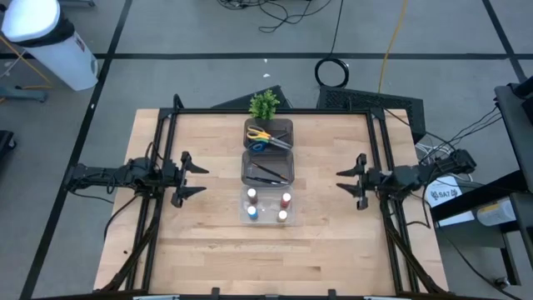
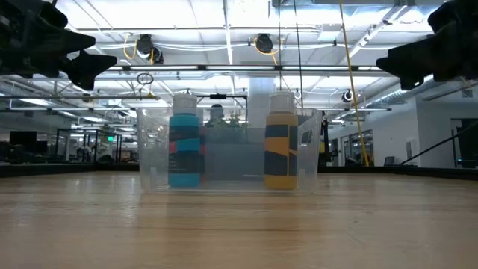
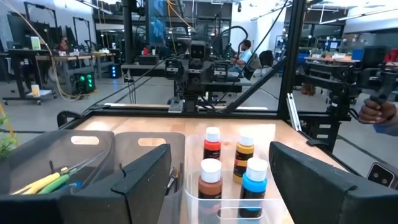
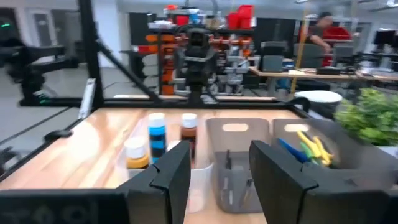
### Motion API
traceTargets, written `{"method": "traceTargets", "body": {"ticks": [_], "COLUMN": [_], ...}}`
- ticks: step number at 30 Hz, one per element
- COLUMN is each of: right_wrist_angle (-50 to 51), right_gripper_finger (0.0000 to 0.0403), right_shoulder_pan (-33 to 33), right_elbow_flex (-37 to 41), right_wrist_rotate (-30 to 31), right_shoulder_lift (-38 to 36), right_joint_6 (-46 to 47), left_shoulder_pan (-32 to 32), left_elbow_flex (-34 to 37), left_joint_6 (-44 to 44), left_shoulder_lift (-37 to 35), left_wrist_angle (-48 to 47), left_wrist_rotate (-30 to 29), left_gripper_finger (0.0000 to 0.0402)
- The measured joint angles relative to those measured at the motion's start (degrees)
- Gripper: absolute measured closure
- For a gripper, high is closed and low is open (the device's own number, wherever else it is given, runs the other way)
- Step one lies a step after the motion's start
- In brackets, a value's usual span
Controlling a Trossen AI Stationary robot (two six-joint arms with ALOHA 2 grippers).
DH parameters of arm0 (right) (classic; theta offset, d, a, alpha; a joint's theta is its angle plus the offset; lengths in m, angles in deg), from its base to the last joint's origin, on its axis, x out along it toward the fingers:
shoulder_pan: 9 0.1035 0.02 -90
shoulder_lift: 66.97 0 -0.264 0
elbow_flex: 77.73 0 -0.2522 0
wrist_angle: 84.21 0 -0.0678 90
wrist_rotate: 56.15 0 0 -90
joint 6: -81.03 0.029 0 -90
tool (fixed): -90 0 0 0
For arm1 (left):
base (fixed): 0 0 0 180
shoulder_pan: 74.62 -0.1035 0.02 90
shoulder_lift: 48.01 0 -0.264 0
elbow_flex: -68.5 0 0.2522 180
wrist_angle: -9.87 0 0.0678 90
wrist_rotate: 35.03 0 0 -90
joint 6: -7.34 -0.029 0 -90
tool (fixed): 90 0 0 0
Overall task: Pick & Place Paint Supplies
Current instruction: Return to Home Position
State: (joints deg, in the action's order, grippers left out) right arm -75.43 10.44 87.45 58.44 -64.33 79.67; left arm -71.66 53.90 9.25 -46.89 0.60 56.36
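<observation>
Sorting appears complete and the step in hand is judged to be the retreat to rest. The left gripper (image 1: 202,179) and right gripper (image 1: 341,181) hang at opposite sides of the bench (image 1: 208,250), level with each other, each with fingers spread and nothing between them. All four paint bottles (image 1: 251,194) stand upright in the clear bin (image 1: 268,206) nearest the front. They are small, round-shouldered plastic bottles with white caps and banded labels. The thin dark paintbrushes (image 1: 268,171) lie in the middle dark bin (image 1: 246,167). The scissors (image 1: 265,138), with moulded blue, green and yellow handles, lie in the far dark bin (image 1: 287,125), just before the potted plant (image 1: 265,103). The bins are glossy, thin-walled plastic with rounded corners; the bench is pale jointed wood. No supply remains loose on the bench. The next move calls only for the arms to settle clear of the bins, without brushing the bin walls.
</observation>
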Motion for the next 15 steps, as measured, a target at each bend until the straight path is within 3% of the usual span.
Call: {"method": "traceTargets", "body": {"ticks": [4,15], "right_wrist_angle": [-0.18,-0.83], "right_gripper_finger": [0.0253,0.0254], "right_shoulder_pan": [0.0,0.02], "right_elbow_flex": [0.04,0.11], "right_wrist_rotate": [-3.68,-3.79], "right_shoulder_lift": [0.71,1.28], "right_joint_6": [-1.61,-1.93], "left_shoulder_pan": [0.0,0.0], "left_elbow_flex": [0.0,0.0], "left_joint_6": [-0.12,-0.13], "left_shoulder_lift": [-0.01,-0.01], "left_wrist_angle": [0.01,0.01], "left_wrist_rotate": [0.0,0.0], "left_gripper_finger": [0.0119,0.0119]}}
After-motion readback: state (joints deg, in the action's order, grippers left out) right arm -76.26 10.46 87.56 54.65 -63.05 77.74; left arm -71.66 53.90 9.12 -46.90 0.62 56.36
